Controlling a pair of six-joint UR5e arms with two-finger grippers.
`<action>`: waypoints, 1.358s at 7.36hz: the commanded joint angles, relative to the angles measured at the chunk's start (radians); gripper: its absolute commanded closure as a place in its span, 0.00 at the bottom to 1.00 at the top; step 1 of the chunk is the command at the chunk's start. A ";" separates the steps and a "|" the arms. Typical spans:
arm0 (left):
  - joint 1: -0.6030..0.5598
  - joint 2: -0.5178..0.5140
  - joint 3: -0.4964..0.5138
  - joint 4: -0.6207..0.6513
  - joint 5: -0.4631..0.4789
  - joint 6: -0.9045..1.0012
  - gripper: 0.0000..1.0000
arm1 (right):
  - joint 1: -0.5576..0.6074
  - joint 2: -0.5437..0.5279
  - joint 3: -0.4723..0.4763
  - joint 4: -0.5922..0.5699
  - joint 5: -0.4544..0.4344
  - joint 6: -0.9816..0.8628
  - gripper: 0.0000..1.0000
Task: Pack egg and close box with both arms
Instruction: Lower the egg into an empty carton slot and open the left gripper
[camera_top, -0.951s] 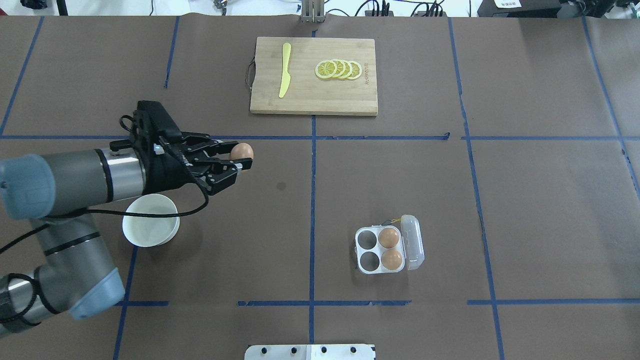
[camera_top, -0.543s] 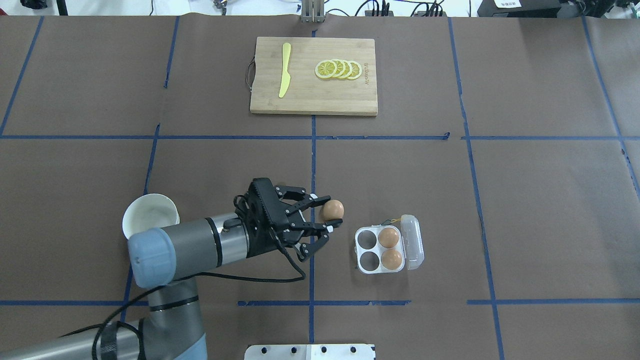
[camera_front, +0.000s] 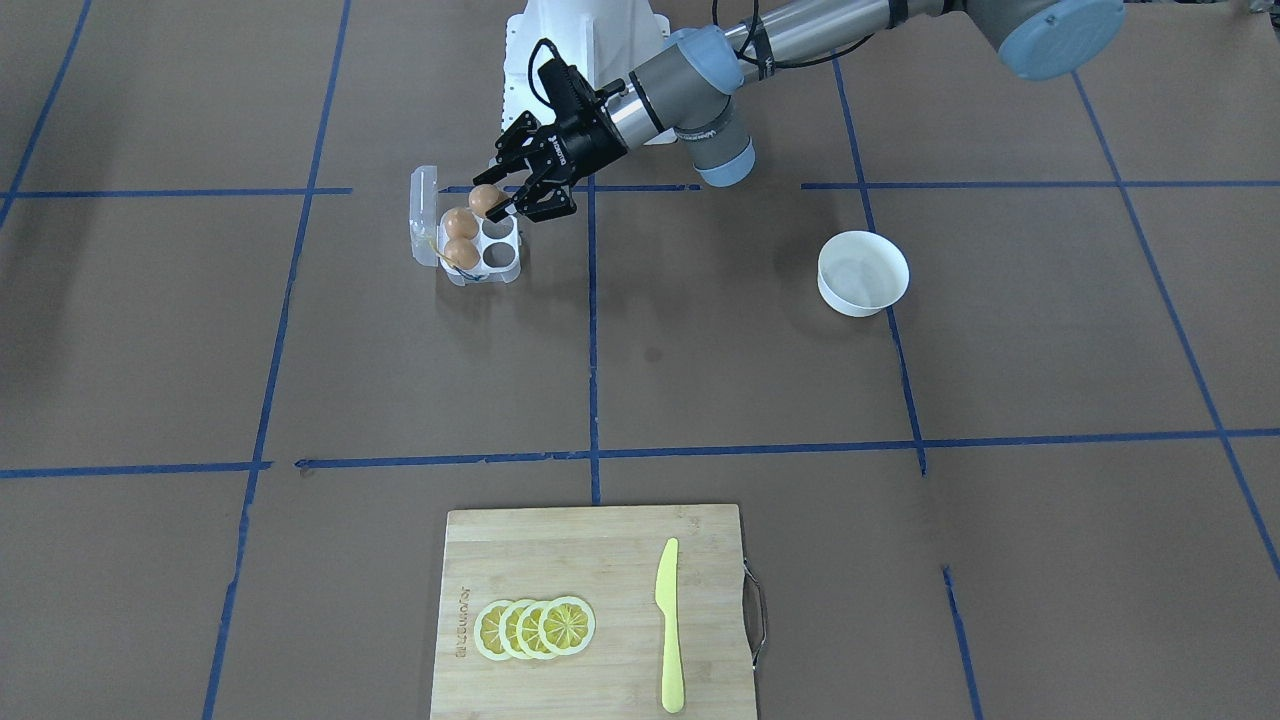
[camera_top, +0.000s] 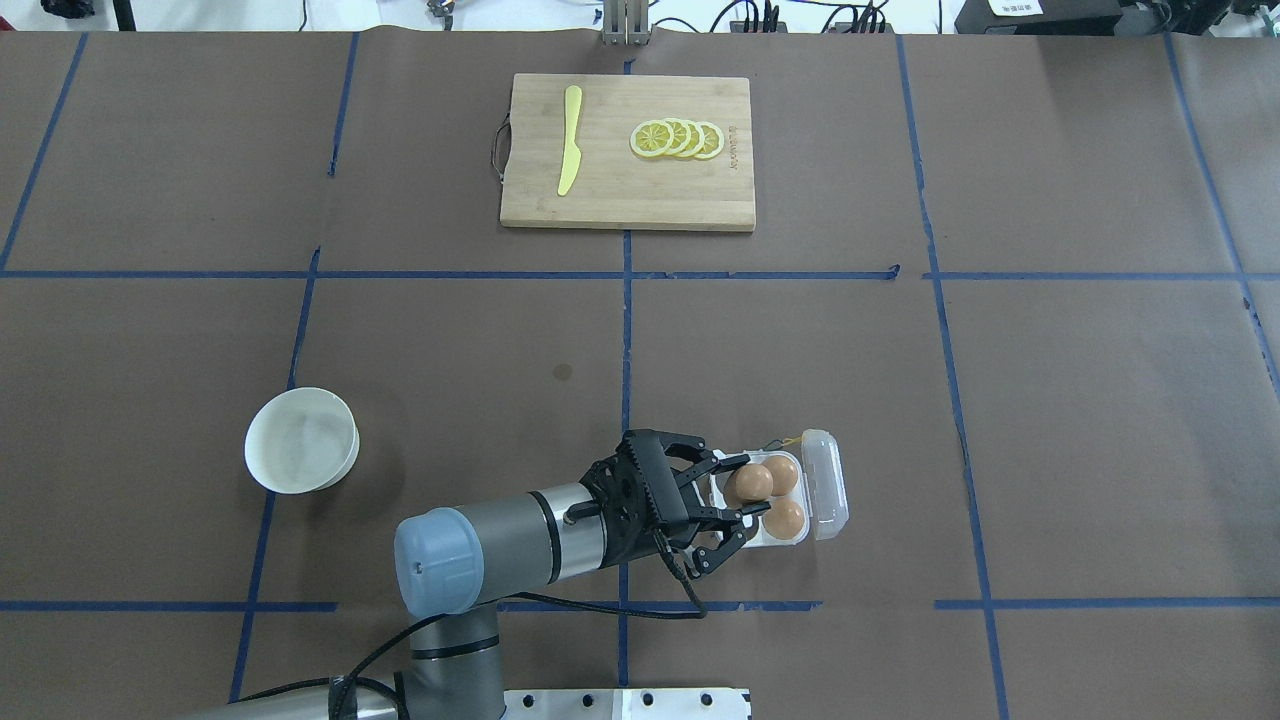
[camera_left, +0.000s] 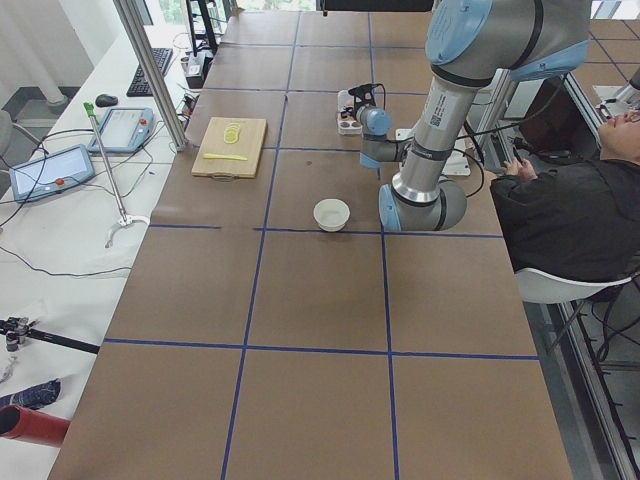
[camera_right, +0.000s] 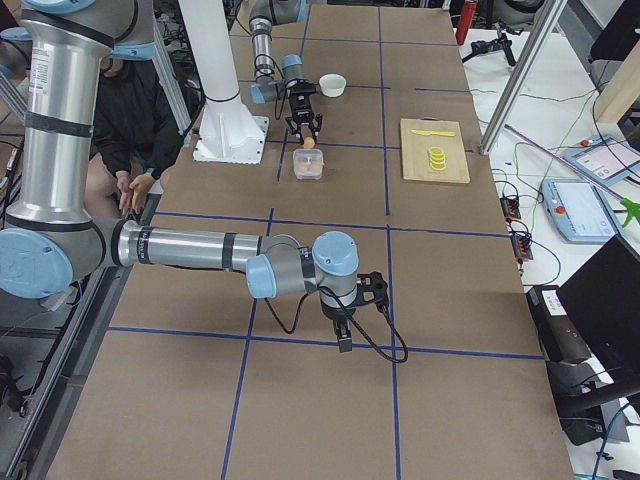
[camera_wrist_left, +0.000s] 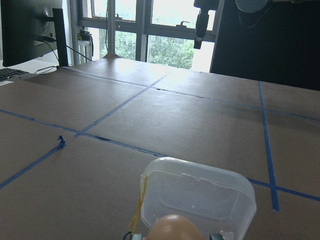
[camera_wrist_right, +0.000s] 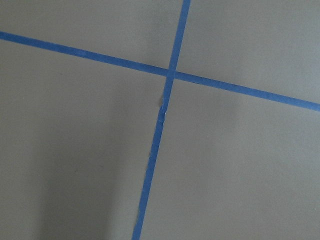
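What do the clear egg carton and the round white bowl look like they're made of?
Small clear egg carton: thin glossy plastic, since the table shows through its lid. Round white bowl: smooth, opaque, slightly shiny; ceramic or hard plastic, I cannot tell which.

White bowl (camera_left: 332, 214) sits near the left arm (camera_left: 438, 105)

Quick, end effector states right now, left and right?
Left end effector: closed on the egg, above the box.
Right end effector: open and empty, above the table.
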 joint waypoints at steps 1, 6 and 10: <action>0.015 -0.010 0.035 -0.002 0.001 0.003 1.00 | 0.000 0.000 -0.006 0.000 0.000 0.000 0.00; 0.015 -0.010 0.029 -0.003 -0.007 0.002 0.39 | 0.000 0.000 -0.006 0.000 0.000 0.000 0.00; 0.013 -0.010 0.025 -0.008 -0.005 -0.003 0.00 | 0.000 0.000 -0.006 0.000 0.000 0.000 0.00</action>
